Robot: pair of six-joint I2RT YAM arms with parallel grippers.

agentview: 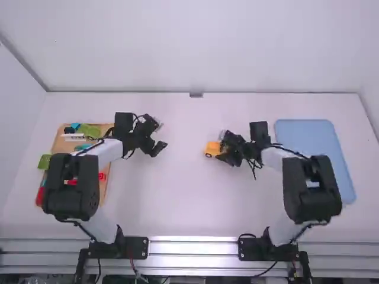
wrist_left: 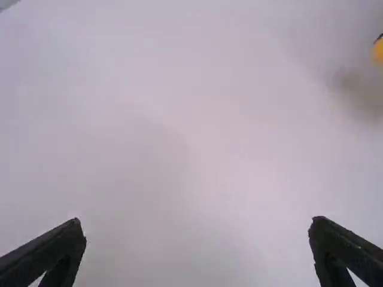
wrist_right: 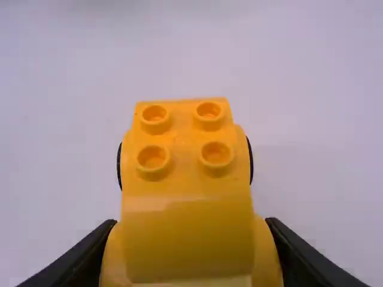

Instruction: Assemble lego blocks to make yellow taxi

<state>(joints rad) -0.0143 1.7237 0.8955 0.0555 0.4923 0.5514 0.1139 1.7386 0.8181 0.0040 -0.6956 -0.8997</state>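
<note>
Right of the table's middle, my right gripper [agentview: 226, 155] is at a yellow toy car base [agentview: 212, 148]. In the right wrist view the fingers of my right gripper [wrist_right: 190, 224] press on both sides of the yellow car [wrist_right: 187, 221], which has studs on its far end and dark wheels. My left gripper [agentview: 159, 141] stays over the table left of the middle, away from the car. The left wrist view shows my left gripper [wrist_left: 197, 224] wide open with nothing between its fingers, and a bit of yellow [wrist_left: 378, 51] at the edge.
A wooden tray [agentview: 57, 144] with green, blue, white and red blocks lies at the left, partly under the left arm. A blue tray [agentview: 308, 133] is at the right, partly behind the right arm. White walls stand at the table's back and sides.
</note>
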